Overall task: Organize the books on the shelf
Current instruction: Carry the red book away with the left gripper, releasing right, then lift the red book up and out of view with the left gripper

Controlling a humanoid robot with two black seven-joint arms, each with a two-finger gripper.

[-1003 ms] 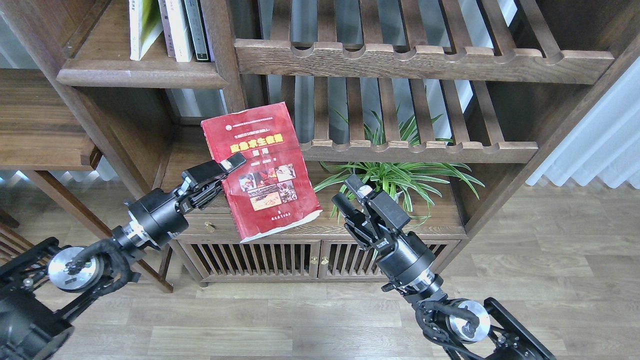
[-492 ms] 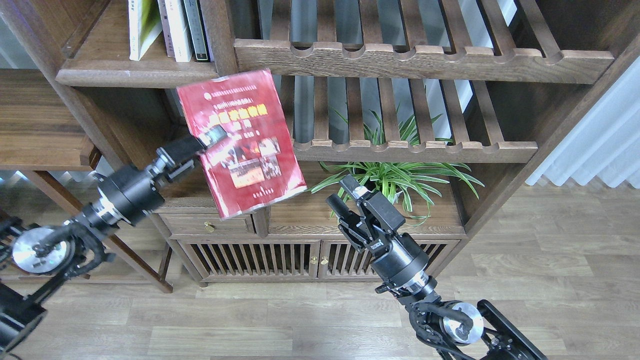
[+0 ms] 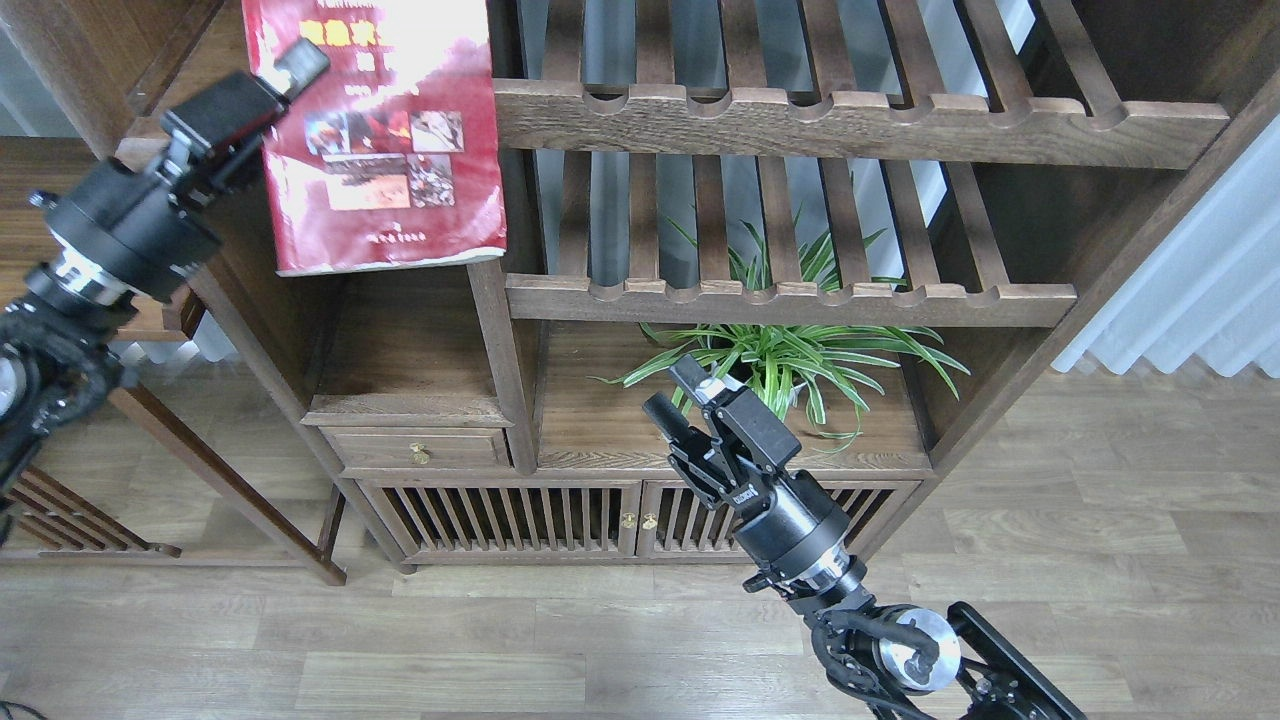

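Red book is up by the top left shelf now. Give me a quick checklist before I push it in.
1. Grip: left gripper is clamped on the left edge of the red book. Ok.
2. Book attitude: cover faces the camera and the book is slightly tilted, not spine-out. Not ok for sliding in.
3. Shelf slot: the book hides the shelf and anything standing on it. Cannot tell.
4. Upright post at the book's right: the book's lower right corner overlaps it. Not ok.
5. Right gripper: open, holding nothing, low by the plant, clear of the book. Ok.
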